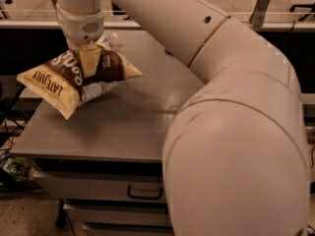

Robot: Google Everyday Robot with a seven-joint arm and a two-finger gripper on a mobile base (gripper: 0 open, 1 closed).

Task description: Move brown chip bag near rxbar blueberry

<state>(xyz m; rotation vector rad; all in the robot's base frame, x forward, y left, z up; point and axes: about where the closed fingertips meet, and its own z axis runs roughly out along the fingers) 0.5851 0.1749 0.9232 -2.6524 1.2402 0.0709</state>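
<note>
Crinkly brown and pale yellow, the brown chip bag [55, 81] hangs in the upper left of the frame. Its yellow end droops lowest, likely because it is pinched near the middle. Just above, the gripper [89, 64] is clenched on the bag, holding it clear of the grey table [147, 112] for carrying. The rxbar blueberry is out of view; the arm [236, 132] fills the right.

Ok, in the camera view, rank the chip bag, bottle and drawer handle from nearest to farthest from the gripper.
1. Chip bag: held in the fingers of the gripper, over the left side of the table.
2. Bottle: just behind the gripper, mostly hidden.
3. Drawer handle: low on the front, well below and to the right.
</note>
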